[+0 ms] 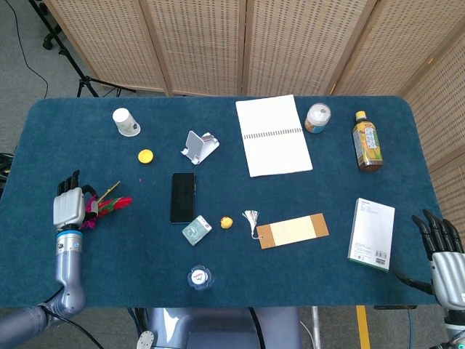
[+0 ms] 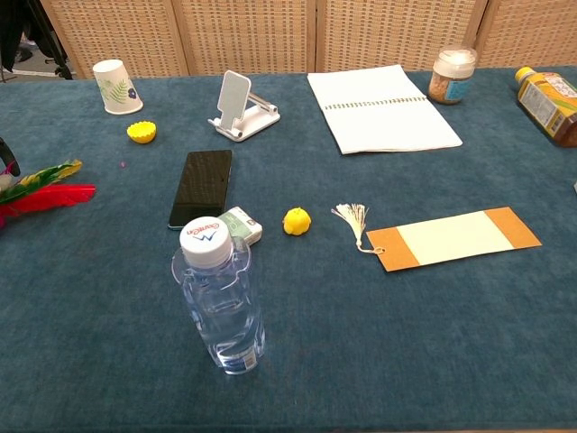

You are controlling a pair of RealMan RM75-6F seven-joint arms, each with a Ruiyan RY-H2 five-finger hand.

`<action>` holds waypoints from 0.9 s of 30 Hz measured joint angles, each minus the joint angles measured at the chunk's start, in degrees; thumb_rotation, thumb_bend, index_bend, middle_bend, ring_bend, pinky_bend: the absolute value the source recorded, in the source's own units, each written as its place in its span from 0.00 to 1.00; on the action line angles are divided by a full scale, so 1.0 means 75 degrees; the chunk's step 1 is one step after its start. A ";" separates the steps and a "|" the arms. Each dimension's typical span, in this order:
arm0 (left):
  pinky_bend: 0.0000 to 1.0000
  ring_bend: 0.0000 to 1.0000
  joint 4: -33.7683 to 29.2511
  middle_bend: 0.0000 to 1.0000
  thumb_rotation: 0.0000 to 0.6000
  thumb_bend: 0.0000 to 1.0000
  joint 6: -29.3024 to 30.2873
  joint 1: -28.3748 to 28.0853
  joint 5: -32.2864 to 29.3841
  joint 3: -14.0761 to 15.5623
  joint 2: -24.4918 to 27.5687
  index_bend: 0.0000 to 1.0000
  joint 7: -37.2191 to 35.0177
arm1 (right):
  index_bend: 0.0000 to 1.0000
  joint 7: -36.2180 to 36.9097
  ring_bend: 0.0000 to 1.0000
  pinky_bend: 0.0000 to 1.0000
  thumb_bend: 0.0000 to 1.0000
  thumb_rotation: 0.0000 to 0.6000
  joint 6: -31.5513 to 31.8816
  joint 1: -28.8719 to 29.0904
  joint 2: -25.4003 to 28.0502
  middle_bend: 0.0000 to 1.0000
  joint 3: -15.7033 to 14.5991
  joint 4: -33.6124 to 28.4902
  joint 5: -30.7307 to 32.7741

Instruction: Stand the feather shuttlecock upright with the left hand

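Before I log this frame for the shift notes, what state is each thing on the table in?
feather shuttlecock: lying on its side, left hand over its base
right hand: fingers apart, holding nothing
water bottle: upright, capped
paper cup: upside down
phone stand: unfolded, no phone on it
phone: flat, screen dark
notebook: open
jar: upright, lidded
tea bottle: lying on its side, capped

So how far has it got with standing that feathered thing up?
Done: the left hand has reached the feather shuttlecock at the left end of the table. In hand: its fingers sit at the base end, though whether they grip it can't be seen. Left: the feathers lie sideways in the chest view too, so it's not upright yet. The right hand waits off the table's right edge, holding nothing.
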 measured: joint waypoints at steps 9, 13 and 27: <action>0.00 0.00 0.0012 0.00 1.00 0.55 0.0042 0.0004 -0.0012 0.0012 -0.0005 0.56 0.0038 | 0.00 -0.0013 0.00 0.00 0.00 1.00 0.0048 -0.0018 0.0011 0.00 -0.0011 -0.0021 -0.0042; 0.00 0.00 0.0078 0.00 1.00 0.58 0.0031 0.0000 -0.0024 0.0017 -0.0035 0.56 0.0039 | 0.00 -0.0013 0.00 0.00 0.00 1.00 0.0054 -0.0023 0.0016 0.00 -0.0014 -0.0023 -0.0044; 0.00 0.00 -0.0045 0.00 1.00 0.57 0.0137 -0.0001 0.0107 -0.0026 0.0024 0.57 -0.0028 | 0.00 -0.0010 0.00 0.00 0.00 1.00 0.0064 -0.0026 0.0020 0.00 -0.0014 -0.0022 -0.0051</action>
